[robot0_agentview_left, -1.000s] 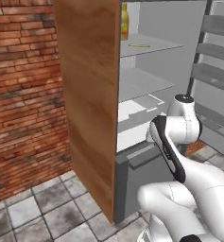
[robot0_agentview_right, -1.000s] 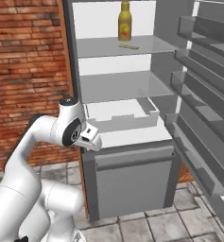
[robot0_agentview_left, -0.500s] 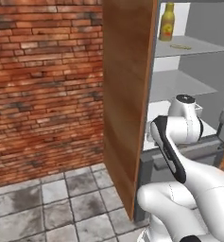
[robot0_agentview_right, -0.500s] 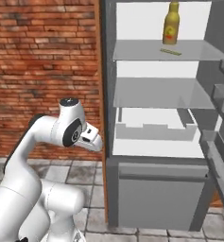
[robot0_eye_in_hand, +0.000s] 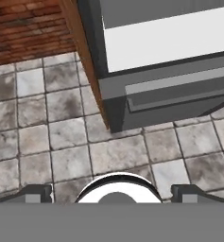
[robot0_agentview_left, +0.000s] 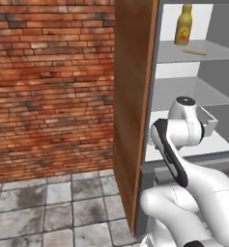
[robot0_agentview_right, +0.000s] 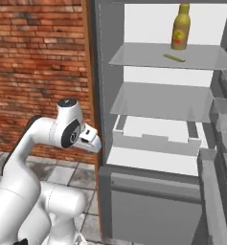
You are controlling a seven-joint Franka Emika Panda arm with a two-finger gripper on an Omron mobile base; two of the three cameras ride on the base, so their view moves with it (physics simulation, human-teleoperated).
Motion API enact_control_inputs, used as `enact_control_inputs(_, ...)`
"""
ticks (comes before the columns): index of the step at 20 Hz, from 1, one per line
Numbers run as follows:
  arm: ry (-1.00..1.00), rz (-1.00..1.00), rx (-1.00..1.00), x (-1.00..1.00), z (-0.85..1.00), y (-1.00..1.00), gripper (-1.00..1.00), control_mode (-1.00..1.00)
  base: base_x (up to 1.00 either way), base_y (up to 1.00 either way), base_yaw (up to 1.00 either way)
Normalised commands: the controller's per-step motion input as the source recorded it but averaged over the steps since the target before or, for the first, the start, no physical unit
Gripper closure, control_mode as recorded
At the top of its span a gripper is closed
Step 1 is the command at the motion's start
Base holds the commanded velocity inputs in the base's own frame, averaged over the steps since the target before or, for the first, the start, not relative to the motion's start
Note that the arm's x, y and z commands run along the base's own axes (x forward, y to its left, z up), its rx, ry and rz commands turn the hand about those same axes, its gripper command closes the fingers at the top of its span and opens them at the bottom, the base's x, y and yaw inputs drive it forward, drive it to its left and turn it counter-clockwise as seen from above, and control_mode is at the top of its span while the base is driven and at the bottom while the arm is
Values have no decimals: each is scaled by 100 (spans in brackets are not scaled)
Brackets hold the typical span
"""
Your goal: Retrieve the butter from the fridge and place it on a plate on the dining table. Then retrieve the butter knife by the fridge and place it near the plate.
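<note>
The arm is folded close over its base, and the tool, jaws spread wide and empty, points down at the floor tiles, a carrying posture rather than a reach. Beyond it the fridge stands open. On its top shelf, beside a bottle, lies a thin yellowish strip, possibly the butter.

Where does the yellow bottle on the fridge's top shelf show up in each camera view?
Left base view: yellow bottle at the upper right, on the top shelf.
Right base view: bottle at the top, right of centre, on the same shelf.
Hand view: not in it; it looks down at the floor tiles and the fridge's base.
Shared landmark: the wooden side panel beside the fridge.
</note>
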Motion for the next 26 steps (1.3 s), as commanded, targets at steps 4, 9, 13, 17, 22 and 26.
enact_control_inputs(4, 0, 0, 0, 0, 0, 0, -100, 100, 26, -71, 0)
enact_control_inputs(9, 0, 0, 0, 0, 0, 0, -100, 100, 9, -30, -8)
enact_control_inputs(13, 0, 0, 0, 0, 0, 0, -100, 100, 4, -2, -26)
enact_control_inputs(17, 0, 0, 0, 0, 0, 0, -100, 100, 29, -19, -30)
enact_control_inputs(22, 0, 0, 0, 0, 0, 0, -100, 100, 47, -21, -19)
enact_control_inputs(26, 0, 0, 0, 0, 0, 0, -100, 100, 56, -10, -1)
